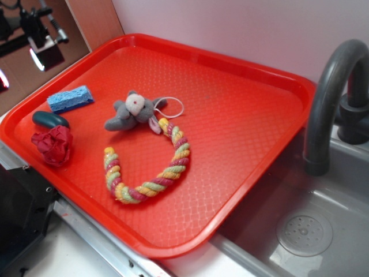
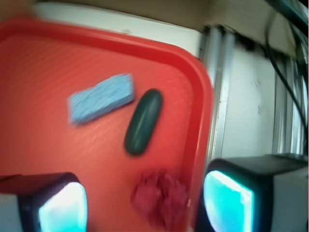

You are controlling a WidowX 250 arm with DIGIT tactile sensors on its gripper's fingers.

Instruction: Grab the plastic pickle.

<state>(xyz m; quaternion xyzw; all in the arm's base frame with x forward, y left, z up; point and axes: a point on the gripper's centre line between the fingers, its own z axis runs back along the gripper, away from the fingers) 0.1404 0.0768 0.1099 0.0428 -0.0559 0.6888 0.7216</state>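
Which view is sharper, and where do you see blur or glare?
The exterior view is sharper: the pickle and rope toy have crisp edges. The wrist view is soft throughout; the sponge and red cloth smear, and the gripper pads glow overexposed cyan-white.

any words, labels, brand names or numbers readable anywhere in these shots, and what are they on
None can be read in either view.
The plastic pickle, blue sponge, red cloth ball, plush mouse, rope toy and red tray show no print.
The wrist view is blurred.
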